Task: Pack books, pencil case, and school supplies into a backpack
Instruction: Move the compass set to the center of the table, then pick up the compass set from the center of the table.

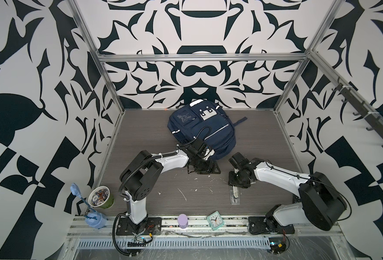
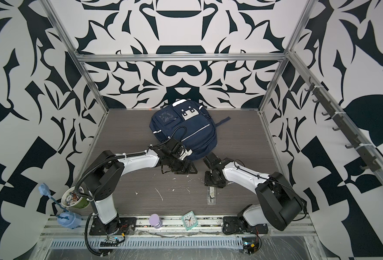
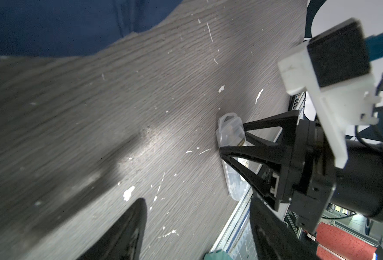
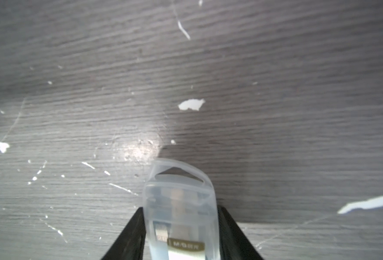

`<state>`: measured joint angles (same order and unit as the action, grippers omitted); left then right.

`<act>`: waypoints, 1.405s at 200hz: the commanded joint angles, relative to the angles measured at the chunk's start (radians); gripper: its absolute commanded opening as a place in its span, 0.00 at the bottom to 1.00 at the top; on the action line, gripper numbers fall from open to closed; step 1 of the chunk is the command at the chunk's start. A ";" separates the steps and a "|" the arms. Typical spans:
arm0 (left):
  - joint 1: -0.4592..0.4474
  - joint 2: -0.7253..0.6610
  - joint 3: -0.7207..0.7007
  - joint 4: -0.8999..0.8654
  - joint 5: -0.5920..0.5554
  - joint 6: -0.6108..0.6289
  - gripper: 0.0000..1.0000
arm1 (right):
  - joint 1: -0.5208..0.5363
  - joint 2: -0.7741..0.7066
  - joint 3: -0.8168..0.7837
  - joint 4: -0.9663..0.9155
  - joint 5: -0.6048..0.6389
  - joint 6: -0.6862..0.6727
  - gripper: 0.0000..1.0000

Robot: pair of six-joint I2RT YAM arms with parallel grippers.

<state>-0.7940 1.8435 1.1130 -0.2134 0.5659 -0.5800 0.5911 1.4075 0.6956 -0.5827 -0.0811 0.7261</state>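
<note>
Right gripper (image 4: 180, 225): jaws stand either side of the clear plastic pencil case, black fingers (image 4: 132, 234) against its long edges. I cannot tell whether they pinch it firmly. The left wrist view puts them at about the pencil case's mid-length, with the hanger tab sticking out ahead.

Pencil case lies flat on the grey table (image 1: 163, 139), at roughly 5 o'clock from the table's centre in both top views.

Left gripper (image 1: 205, 170): jaws spread wide, nothing between them. It hangs low over the table at the 6 o'clock edge of the navy backpack (image 1: 206, 128).

The backpack lies face up at 12 o'clock, against the back wall. I see no open mouth on it from here. None of the books shows on the table.

How I'd run this step:
- Seat the pinch square on both long edges before any lift (the thin, slick plastic will likely pivot if caught off-centre).
- Lift straight up, clear of the table, then swing toward 11 o'clock.
- Have the left gripper find and hold an opening first. Otherwise the pencil case arrives with nowhere to go.
- Squeeze gently, since the shell looks crushable.
</note>
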 commanded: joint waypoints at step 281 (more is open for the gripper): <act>-0.174 0.085 0.233 -0.269 -0.332 0.127 0.76 | -0.302 -0.060 0.088 0.119 0.024 -0.009 0.68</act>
<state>-0.9440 1.8648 1.2686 -0.4068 0.3023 -0.4698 0.3614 1.4128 0.8074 -0.4110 -0.0471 0.7662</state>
